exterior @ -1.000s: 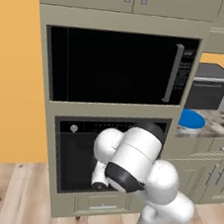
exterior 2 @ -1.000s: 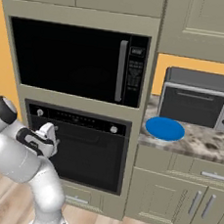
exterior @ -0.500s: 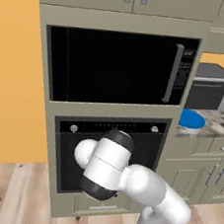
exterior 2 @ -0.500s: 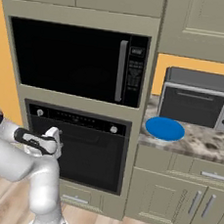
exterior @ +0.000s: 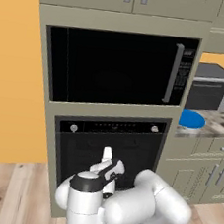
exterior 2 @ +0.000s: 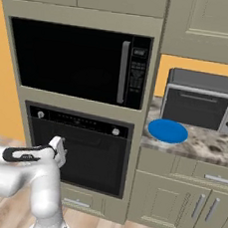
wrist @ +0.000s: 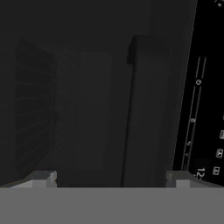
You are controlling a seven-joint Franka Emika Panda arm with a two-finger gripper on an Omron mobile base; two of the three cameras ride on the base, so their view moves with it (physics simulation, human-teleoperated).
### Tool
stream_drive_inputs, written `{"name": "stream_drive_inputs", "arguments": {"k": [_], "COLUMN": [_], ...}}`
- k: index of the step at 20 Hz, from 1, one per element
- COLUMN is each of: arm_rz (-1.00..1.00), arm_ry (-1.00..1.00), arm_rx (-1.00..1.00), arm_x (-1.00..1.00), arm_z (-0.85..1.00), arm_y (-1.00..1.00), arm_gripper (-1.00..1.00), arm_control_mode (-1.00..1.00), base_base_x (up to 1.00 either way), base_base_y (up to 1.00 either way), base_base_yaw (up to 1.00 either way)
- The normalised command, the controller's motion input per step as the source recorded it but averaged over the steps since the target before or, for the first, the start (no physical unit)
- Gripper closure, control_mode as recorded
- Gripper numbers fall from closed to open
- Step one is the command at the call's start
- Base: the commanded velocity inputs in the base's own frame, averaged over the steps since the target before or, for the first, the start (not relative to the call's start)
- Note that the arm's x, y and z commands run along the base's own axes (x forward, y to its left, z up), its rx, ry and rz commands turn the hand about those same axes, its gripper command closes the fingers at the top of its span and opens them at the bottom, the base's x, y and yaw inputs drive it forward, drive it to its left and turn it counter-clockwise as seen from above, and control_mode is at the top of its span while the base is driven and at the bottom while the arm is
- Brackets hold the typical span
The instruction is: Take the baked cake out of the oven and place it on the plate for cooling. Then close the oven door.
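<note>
Change: your arm has swung low and left over the last second, and the claw (exterior 2: 58, 147) now sits right in front of the oven door (exterior 2: 88, 160), pointed at it.
Claw: its two tips stand spread wide with nothing between them; in the hand view the tip (wrist: 40, 178) sits far from its mate.
Oven door: you see it shut, the dark glass upright below the control strip, with its handle (wrist: 146, 109) straight ahead of the claw.
Oven: the oven (exterior: 110, 151) sits under the microwave (exterior: 117, 67).
Cake: it must be behind the closed door; you cannot see it.
Plate: the blue plate (exterior 2: 167, 130) waits on the table (exterior 2: 203, 143) to the right, near the toaster oven (exterior 2: 201, 101).
Meaning: you are lined up for the handle; opening appears to be the step in hand, nothing else is done.
</note>
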Motion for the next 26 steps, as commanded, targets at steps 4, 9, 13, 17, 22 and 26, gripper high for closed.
{"name": "stream_drive_inputs", "arguments": {"k": [4,9,13,17,22,26], "arm_rz": [0.0,0.0,0.0,0.0,0.0,0.0], "arm_ry": [0.0,0.0,0.0,0.0,0.0,0.0], "arm_rx": [0.0,0.0,0.0,0.0,0.0,0.0], "arm_x": [0.07,0.08,0.17,0.28,0.34,0.23], "arm_z": [0.18,0.23,0.11,0.0,0.0,0.0], "arm_y": [0.0,0.0,0.0,0.0,0.0,0.0], "arm_gripper": [-1.0,-1.0,-1.0,-1.0,-1.0,-1.0], "arm_control_mode": [-1.0,-1.0,-1.0,-1.0,-1.0,-1.0], "base_base_x": [0.0,0.0,0.0,0.0,0.0,0.0], "base_base_y": [0.0,0.0,0.0,0.0,0.0,0.0], "base_base_yaw": [0.0,0.0,0.0,0.0,0.0,0.0]}}
